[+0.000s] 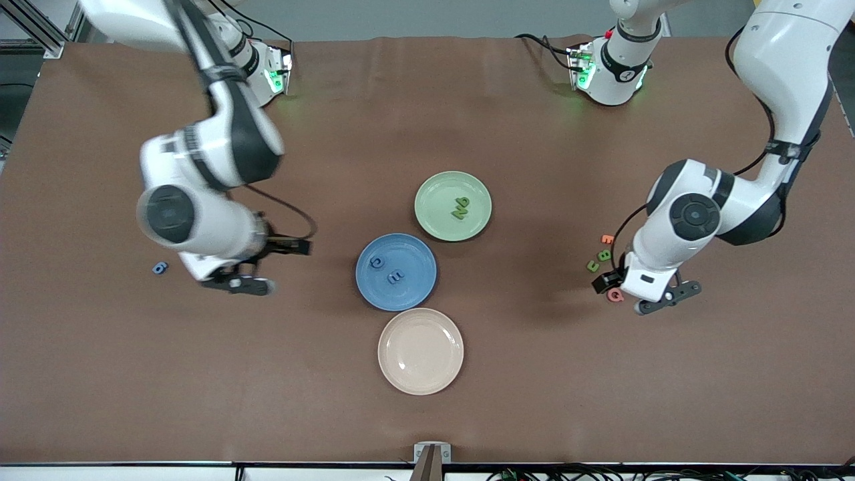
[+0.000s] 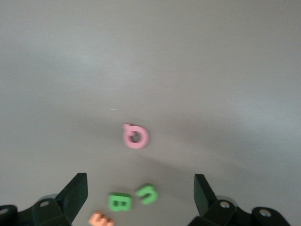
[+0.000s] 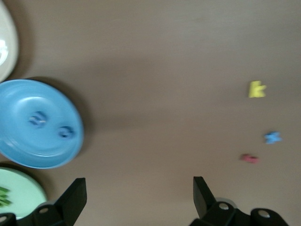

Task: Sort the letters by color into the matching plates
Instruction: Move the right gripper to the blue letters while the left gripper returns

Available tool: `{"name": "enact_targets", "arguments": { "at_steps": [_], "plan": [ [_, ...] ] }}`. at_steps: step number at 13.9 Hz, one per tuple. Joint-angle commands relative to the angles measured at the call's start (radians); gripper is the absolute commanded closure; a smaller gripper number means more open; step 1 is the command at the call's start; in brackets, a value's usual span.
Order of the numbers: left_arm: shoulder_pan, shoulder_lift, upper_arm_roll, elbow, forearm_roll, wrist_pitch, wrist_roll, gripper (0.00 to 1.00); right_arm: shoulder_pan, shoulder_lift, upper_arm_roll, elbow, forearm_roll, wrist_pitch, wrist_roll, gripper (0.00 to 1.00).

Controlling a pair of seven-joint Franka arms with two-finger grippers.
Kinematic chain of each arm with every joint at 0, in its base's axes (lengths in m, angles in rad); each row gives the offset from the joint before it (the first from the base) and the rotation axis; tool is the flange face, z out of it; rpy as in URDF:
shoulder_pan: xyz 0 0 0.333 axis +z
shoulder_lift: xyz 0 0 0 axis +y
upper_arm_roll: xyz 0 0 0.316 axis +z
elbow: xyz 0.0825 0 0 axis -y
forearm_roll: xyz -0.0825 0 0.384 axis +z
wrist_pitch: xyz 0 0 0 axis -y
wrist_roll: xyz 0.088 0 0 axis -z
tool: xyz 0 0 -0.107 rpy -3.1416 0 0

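Note:
The blue plate (image 1: 415, 257) holds two blue letters (image 1: 377, 262) (image 1: 395, 275). Just farther from the front camera, the pale green plate (image 1: 437, 192) holds green letters (image 1: 460, 208). My right gripper (image 1: 237, 282) hangs open and empty over bare table beside the blue plate (image 3: 75, 141), toward the right arm's end. A loose blue letter (image 1: 159, 268) lies past it, and another blue letter (image 3: 272, 137) shows in the right wrist view. My left gripper (image 1: 666, 298) hangs open over two green letters (image 2: 120, 202) (image 2: 147, 193) at the left arm's end.
A beige plate (image 1: 421, 351) sits nearer the front camera than the blue plate. A pink letter (image 2: 135, 136) and an orange one (image 2: 100, 219) lie by the green letters. A yellow letter (image 3: 257, 89) and a red one (image 3: 249, 158) lie near the right arm's end.

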Motion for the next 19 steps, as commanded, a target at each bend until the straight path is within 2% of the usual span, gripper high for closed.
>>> {"name": "enact_targets", "arguments": {
  "at_steps": [1, 3, 4, 5, 7, 9, 11, 15, 17, 19],
  "plan": [
    [0.05, -0.063, -0.012, -0.09, 0.014, 0.005, 0.006, 0.01, -0.134, -0.088, 0.023, -0.133, -0.009, 0.009, -0.165, 0.0],
    [0.066, -0.079, -0.014, -0.123, 0.013, 0.018, -0.007, 0.01, -0.232, -0.119, 0.021, -0.189, -0.03, 0.02, -0.285, 0.0],
    [0.072, -0.082, -0.014, -0.134, 0.013, 0.019, -0.014, 0.01, -0.272, -0.13, 0.021, -0.222, -0.073, 0.046, -0.324, 0.0],
    [0.076, -0.082, -0.014, -0.14, 0.01, 0.019, -0.018, 0.0, -0.312, -0.139, 0.021, -0.259, -0.111, 0.093, -0.371, 0.0],
    [0.09, -0.077, -0.014, -0.154, 0.007, 0.03, -0.046, 0.0, -0.411, -0.134, 0.021, -0.319, -0.123, 0.218, -0.506, 0.0],
    [0.09, -0.073, -0.02, -0.182, 0.007, 0.06, -0.084, 0.0, -0.477, -0.124, 0.021, -0.33, -0.135, 0.297, -0.584, 0.0],
    [0.095, -0.07, -0.019, -0.222, 0.005, 0.131, -0.096, 0.0, -0.513, -0.088, 0.021, -0.33, -0.178, 0.345, -0.606, 0.0],
    [0.104, -0.022, -0.017, -0.231, 0.011, 0.177, -0.136, 0.01, -0.553, -0.012, 0.023, -0.365, -0.185, 0.49, -0.643, 0.01],
    [0.104, 0.001, -0.015, -0.231, 0.049, 0.185, -0.133, 0.08, -0.554, 0.008, 0.023, -0.396, -0.184, 0.553, -0.642, 0.03],
    [0.106, 0.004, -0.015, -0.257, 0.125, 0.185, -0.117, 0.24, -0.557, 0.033, 0.023, -0.405, -0.182, 0.584, -0.642, 0.1]
  ]
}}
